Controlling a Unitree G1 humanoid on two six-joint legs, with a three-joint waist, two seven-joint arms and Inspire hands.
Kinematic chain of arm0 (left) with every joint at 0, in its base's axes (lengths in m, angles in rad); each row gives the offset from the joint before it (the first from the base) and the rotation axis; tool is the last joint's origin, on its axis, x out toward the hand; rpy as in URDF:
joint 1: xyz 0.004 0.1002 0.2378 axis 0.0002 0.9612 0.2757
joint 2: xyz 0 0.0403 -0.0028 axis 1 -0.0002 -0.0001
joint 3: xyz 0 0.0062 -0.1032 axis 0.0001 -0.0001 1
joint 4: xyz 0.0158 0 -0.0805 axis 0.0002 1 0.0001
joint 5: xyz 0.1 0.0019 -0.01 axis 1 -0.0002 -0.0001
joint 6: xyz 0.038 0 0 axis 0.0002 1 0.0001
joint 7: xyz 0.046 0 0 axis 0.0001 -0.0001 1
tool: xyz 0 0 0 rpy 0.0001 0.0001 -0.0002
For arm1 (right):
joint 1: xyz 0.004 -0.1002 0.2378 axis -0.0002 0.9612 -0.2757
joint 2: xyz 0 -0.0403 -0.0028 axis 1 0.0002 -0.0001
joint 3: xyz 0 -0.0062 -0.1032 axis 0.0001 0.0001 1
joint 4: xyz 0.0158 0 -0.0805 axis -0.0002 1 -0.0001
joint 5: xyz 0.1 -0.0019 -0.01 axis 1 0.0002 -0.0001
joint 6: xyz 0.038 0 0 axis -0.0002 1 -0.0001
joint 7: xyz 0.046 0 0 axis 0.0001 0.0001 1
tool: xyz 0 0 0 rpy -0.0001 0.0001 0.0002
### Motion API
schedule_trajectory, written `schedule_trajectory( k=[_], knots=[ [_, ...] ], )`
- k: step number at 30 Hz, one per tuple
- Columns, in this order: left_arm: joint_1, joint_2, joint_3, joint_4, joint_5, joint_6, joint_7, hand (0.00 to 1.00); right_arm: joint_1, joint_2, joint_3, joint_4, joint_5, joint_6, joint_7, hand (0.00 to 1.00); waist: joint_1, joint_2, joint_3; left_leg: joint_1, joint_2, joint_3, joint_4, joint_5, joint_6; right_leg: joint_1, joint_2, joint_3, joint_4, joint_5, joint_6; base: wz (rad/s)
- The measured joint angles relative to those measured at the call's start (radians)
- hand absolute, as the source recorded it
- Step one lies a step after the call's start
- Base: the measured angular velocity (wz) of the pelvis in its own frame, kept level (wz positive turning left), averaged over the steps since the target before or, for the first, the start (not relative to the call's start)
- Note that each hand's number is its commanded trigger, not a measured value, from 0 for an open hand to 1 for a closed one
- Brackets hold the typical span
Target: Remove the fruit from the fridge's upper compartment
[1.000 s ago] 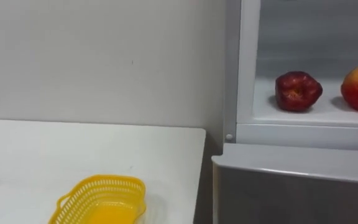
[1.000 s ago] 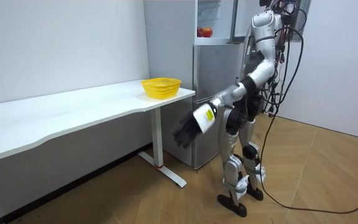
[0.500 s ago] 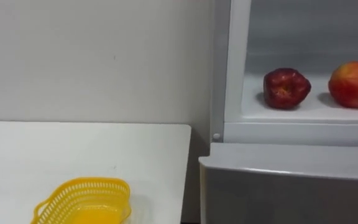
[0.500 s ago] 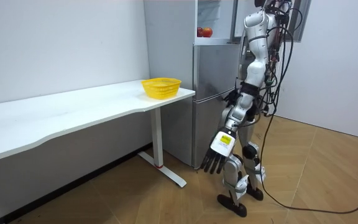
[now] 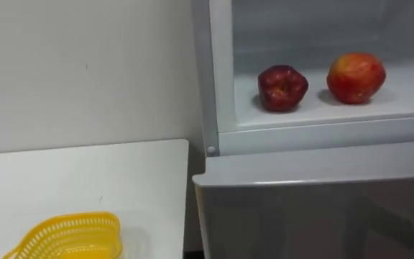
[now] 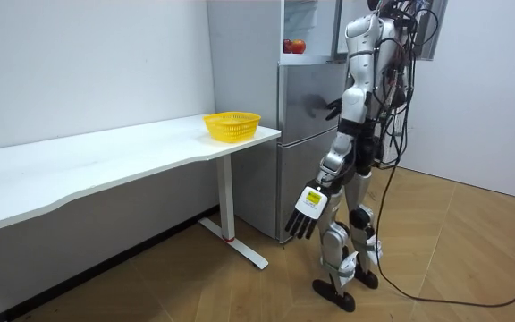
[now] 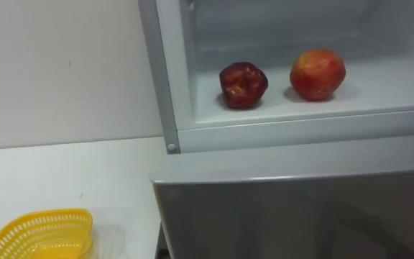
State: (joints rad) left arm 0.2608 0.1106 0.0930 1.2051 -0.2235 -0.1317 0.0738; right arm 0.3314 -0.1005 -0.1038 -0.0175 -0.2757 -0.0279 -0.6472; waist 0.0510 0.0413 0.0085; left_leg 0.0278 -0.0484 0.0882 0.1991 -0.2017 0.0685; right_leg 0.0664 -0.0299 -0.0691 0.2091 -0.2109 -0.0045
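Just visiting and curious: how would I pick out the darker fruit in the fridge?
Find the tall silver fridge right of the white table; its upper compartment stands open. On its white shelf lie two red apples: yours is the dark crimson apple on the left, dimpled, not the paler orange-red apple beside it.

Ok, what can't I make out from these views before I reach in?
Yellow basket: lower part cut off by the eye views' bottom edge, so its inside is mostly unseen.
Upper fridge compartment: top and right side cut off by the eye views' edges.
Right robot hand: small dark shape by the fridge door in the room view; contact unclear.
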Motion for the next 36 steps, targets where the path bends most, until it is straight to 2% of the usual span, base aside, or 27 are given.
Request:
schedule_trajectory(
  k=[4,7,11,17,26,28,32,34,36],
  knots=[
    [-0.01,0.007,0.0,0.033,0.003,-0.003,-0.02,0.0,0.001,0.0,0.007,-0.107,-0.025,0.0,-0.046,0.0,0.003,-0.007,0.0003,-0.001,0.002,0.0,0.002,0.0,-0.001,0.0,0.003,0.002,0.004,0.0,-0.001,-0.02],
    [-0.008,0.02,-0.016,0.036,0.056,-0.002,-0.026,0.0,-0.003,-0.008,0.026,-0.166,-0.048,-0.011,-0.083,0.0,0.012,-0.018,0.0013,-0.002,0.004,0.0,0.007,0.001,-0.003,-0.001,0.009,0.015,0.004,0.002,-0.004,-0.05],
    [-0.011,0.021,-0.023,0.036,0.107,0.0,-0.027,0.0,-0.003,-0.023,0.058,-0.216,-0.05,-0.02,-0.097,0.0,0.012,-0.022,0.0006,-0.003,0.005,-0.001,0.007,0.001,-0.005,-0.001,0.012,0.023,0.001,0.003,-0.005,-0.05],
    [-0.029,0.026,-0.071,0.06,0.108,0.002,-0.027,0.0,-0.006,-0.029,0.127,-0.286,-0.126,-0.024,-0.128,0.0,0.014,-0.032,-0.007,0.0,0.006,-0.006,0.004,0.003,-0.008,-0.009,0.017,0.037,0.007,0.004,-0.008,-0.09],
    [-0.056,0.036,-0.136,0.136,0.141,0.025,-0.015,0.0,-0.007,-0.029,0.184,-0.35,-0.171,-0.03,-0.143,0.0,0.021,-0.05,-0.0049,-0.001,0.008,-0.005,0.007,0.003,-0.008,-0.009,0.019,0.035,0.011,0.007,-0.011,0.0],
    [-0.069,0.037,-0.157,0.154,0.149,0.029,-0.011,0.0,-0.018,-0.028,0.204,-0.356,-0.187,-0.059,-0.156,0.0,0.03,-0.05,-0.005,-0.006,0.011,-0.008,0.009,0.001,-0.011,-0.009,0.02,0.031,0.011,0.008,-0.013,0.03],
    [-0.08,0.041,-0.178,0.151,0.152,0.039,-0.016,0.0,-0.054,-0.03,0.223,-0.388,-0.204,-0.076,-0.146,0.0,0.036,-0.051,-0.0046,-0.027,0.017,-0.008,0.028,-0.001,-0.015,-0.015,0.026,0.025,0.001,0.011,-0.017,0.06],
    [-0.084,0.045,-0.189,0.15,0.157,0.04,-0.022,0.0,-0.121,-0.044,0.271,-0.415,-0.242,-0.135,-0.122,0.0,0.037,-0.05,-0.0062,-0.033,0.023,-0.01,0.031,0.001,-0.02,-0.009,0.032,0.024,-0.025,0.021,-0.021,0.06],
    [-0.094,0.046,-0.196,0.151,0.157,0.04,-0.026,0.0,-0.17,-0.063,0.313,-0.43,-0.26,-0.173,-0.107,0.0,0.038,-0.052,-0.0064,-0.031,0.023,-0.018,0.031,0.002,-0.021,0.005,0.032,0.01,-0.036,0.024,-0.022,0.19]
  ],
)
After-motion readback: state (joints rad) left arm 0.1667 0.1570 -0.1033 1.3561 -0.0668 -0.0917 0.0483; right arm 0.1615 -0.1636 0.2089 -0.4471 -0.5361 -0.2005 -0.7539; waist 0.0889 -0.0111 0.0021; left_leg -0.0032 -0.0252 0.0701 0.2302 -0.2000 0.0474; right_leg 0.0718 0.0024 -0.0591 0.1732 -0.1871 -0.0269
